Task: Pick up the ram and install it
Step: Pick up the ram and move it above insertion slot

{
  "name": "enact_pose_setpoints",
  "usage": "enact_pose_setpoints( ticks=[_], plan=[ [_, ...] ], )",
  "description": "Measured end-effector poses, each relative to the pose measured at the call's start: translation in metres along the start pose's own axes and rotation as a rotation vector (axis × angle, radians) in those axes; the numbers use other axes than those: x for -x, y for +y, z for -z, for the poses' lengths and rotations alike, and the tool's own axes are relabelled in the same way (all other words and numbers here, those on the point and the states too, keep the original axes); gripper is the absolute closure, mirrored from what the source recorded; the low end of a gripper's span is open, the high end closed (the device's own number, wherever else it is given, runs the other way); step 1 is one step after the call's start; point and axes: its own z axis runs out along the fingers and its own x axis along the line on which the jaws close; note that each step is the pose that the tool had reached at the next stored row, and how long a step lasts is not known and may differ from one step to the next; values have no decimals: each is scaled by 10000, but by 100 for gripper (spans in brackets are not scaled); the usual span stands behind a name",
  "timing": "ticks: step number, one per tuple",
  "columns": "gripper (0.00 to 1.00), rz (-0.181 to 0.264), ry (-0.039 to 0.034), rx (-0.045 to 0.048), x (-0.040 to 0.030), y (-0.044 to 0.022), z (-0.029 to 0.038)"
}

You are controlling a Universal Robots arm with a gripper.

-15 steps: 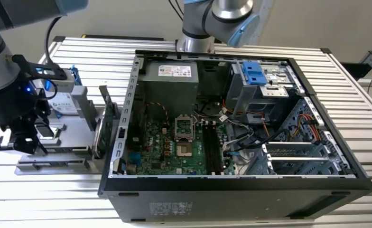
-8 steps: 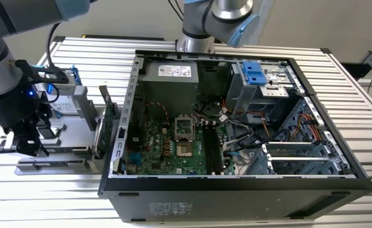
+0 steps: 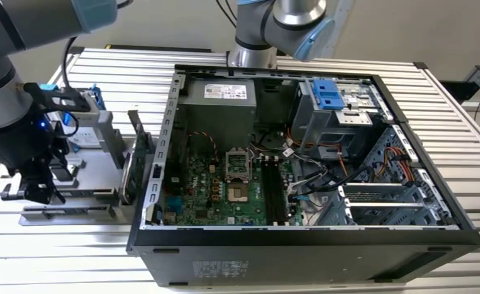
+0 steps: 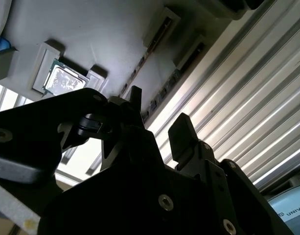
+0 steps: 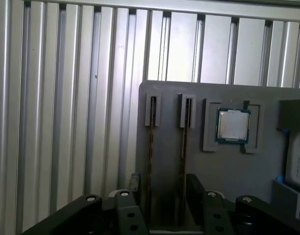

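Note:
Two ram sticks stand on edge in slots of a grey parts tray (image 5: pixel 169 98): one ram (image 5: pixel 150 147) and a second ram (image 5: pixel 184 142) beside it. In the second wrist view the ram (image 4: pixel 144 59) runs as a thin dark strip toward the fingers. My gripper (image 5: pixel 164 185) (image 4: pixel 158 110) hangs open just above the sticks, one finger (image 5: pixel 134 182) to the outside of each, holding nothing. In the exterior view the gripper (image 3: pixel 29 190) is over the tray (image 3: pixel 68 211), to the left of the open computer case (image 3: pixel 305 239). The empty memory slots (image 3: pixel 273 190) lie on the motherboard.
A processor chip (image 5: pixel 233 125) (image 4: pixel 63 82) sits in a tray pocket beside the sticks. A hard drive in a blue bracket (image 3: pixel 85 125) stands in the back part of the tray, and a green card (image 3: pixel 138 153) stands by the case wall. Inside the case are cables (image 3: pixel 322 171) and a drive cage (image 3: pixel 338 101).

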Motion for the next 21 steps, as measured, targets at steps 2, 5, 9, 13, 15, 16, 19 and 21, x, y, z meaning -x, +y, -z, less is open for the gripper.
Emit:
enact_pose_setpoints(
  ticks=[2,5,9,13,15,16,19,21],
  plan=[
    [0,0,0,0,0,0,-20],
    [0,0,0,0,0,0,-50],
    [0,0,1,1,-1,-1,-87],
    [0,3,-1,20,0,0,-120],
    [0,10,-4,62,-1,-1,-133],
    [0,16,-5,85,-2,-1,-140],
    [0,24,-7,132,-4,-1,-161],
    [0,29,-7,143,-7,-1,-173]
  ],
)
